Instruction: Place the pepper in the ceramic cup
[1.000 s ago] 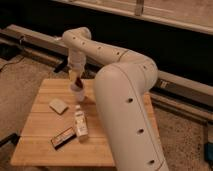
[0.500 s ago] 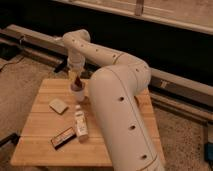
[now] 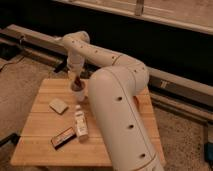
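Observation:
My gripper [image 3: 75,79] points down over the back middle of the wooden table [image 3: 40,122]. It is opening to let go of the pepper [image 3: 76,83], a small dark red shape at its tip. Right below stands the ceramic cup [image 3: 78,94], small and white. The pepper's lower end is at the cup's rim or just inside it. My arm's bulky white forearm [image 3: 120,110] hides the table's right half.
A pale flat pad [image 3: 58,105] lies left of the cup. A white bottle [image 3: 80,122] stands upright in front of the cup, and a dark flat bar [image 3: 63,136] sits near the front edge. Dark rails run behind the table.
The gripper has come down a little with the pepper, closer to the cup. The forearm has swung slightly across the table's right side.

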Controlling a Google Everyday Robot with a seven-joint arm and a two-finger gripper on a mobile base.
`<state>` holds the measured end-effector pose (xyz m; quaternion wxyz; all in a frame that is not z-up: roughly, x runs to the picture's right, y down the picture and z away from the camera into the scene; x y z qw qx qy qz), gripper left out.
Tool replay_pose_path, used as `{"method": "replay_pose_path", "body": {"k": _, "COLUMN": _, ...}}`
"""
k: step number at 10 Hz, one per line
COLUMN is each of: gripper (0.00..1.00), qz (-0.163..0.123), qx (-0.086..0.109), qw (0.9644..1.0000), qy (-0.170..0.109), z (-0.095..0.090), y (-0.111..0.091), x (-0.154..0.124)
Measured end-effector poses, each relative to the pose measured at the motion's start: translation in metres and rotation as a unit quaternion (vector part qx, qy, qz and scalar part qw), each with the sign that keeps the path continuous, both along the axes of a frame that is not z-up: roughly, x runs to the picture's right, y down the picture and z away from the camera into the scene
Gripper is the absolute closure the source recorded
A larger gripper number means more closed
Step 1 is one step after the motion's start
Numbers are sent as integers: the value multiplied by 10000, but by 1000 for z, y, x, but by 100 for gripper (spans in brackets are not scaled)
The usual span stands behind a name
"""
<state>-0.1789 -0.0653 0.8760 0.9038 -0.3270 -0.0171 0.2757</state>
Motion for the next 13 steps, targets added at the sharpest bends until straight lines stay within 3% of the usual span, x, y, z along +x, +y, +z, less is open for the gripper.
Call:
{"method": "replay_pose_path", "body": {"k": 5, "gripper": 20, "qz": 135, "qx": -12, "qw": 9998, "qy": -129, "z": -3, "y": 2, "x": 0}}
{"method": "replay_pose_path", "body": {"k": 8, "gripper": 20, "qz": 391, "qx": 14, "qw": 9982, "qy": -456, "z": -26, "y": -8, "x": 11}}
{"method": "replay_pose_path", "body": {"k": 13, "gripper": 20, "qz": 391, "qx": 11, "qw": 9981, "qy": -472, "z": -26, "y": -7, "x": 9}}
